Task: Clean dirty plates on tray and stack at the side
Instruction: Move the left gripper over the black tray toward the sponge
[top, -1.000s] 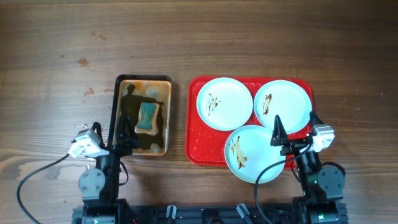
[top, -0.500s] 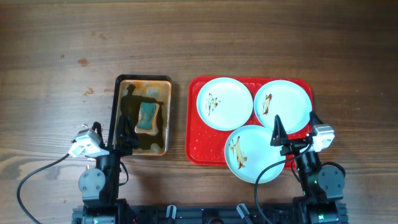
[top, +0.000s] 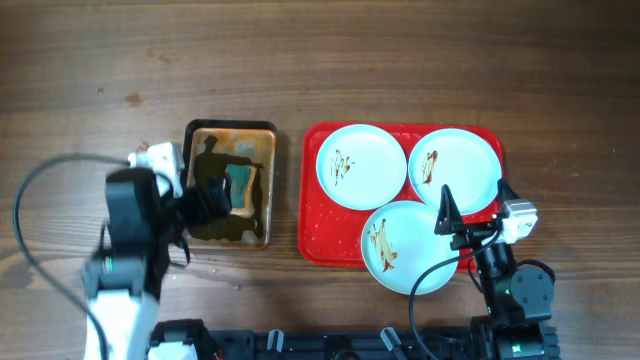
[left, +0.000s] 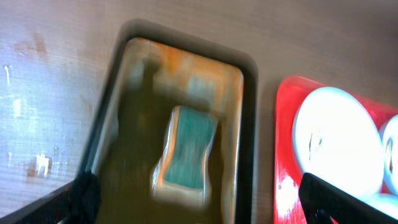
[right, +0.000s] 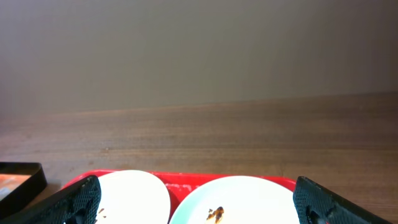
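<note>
Three pale plates lie on the red tray (top: 314, 240): a back left plate (top: 361, 166), a back right plate (top: 455, 170) and a front plate (top: 408, 246). Each has brown smears. My left gripper (top: 205, 200) is open and empty above the dark metal tray (top: 262, 135), near its sponge (top: 238, 180). In the left wrist view the sponge (left: 186, 155) lies between the open fingers (left: 199, 211), and a plate (left: 342, 143) shows at the right. My right gripper (top: 475, 200) is open and empty at the tray's front right. The right wrist view shows two plates (right: 134, 193) (right: 249, 199) ahead of the fingers (right: 199, 211).
The dark tray (left: 249, 124) holds brown liquid and stands just left of the red tray (left: 286, 155). Its corner shows in the right wrist view (right: 18, 177). Bare wooden table (top: 400, 60) lies beyond and beside both trays.
My left arm has shifted a little and turned over the dark tray and sponge. The right arm and the plates have not moved.
</note>
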